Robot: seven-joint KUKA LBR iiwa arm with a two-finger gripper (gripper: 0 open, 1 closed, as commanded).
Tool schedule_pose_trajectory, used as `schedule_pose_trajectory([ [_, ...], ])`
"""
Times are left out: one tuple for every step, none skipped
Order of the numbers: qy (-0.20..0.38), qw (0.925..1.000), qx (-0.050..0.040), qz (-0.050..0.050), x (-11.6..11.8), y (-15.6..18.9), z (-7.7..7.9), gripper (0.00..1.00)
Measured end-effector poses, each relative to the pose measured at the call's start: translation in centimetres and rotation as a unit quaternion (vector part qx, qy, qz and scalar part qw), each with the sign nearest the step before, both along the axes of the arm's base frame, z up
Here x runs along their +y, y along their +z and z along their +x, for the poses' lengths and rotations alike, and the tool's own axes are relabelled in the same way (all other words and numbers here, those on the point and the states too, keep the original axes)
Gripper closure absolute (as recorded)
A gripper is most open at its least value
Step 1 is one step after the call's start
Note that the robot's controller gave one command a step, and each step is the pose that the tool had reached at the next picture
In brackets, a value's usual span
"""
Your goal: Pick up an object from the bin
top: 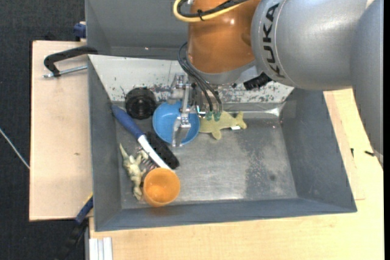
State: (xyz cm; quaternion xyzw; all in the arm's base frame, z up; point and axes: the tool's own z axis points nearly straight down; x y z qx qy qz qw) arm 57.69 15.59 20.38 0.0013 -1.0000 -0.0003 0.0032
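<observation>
My gripper [184, 125] hangs below the orange wrist cover, its metal fingers reaching down over a round blue bowl-like thing [166, 123] in the bin's back left middle. One fingertip [180, 133] stands on or just above the blue thing's right side. A pale yellow flat toy figure [224, 123] lies just right of the fingers. A black round cap [140, 103] sits left of the blue thing. A brush with a blue handle and black head [148, 144] lies diagonally in front of it.
An orange cup [161, 186] stands upright at the front left, next to a small cream-coloured toy [131, 166]. The bin's right half shows bare grey floor. The arm fills the upper right.
</observation>
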Motion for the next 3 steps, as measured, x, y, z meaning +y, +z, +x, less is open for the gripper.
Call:
schedule_pose_trajectory([
  [0.051, 0.9987, 0.0003, -0.001, -1.6, -11.5, -4.1, 0.00],
  [0.049, 0.9988, -0.0003, -0.003, -2.0, -11.0, -3.9, 1.00],
  [0.085, 0.9963, -0.0103, 0.002, -1.6, 1.1, -3.1, 1.00],
])
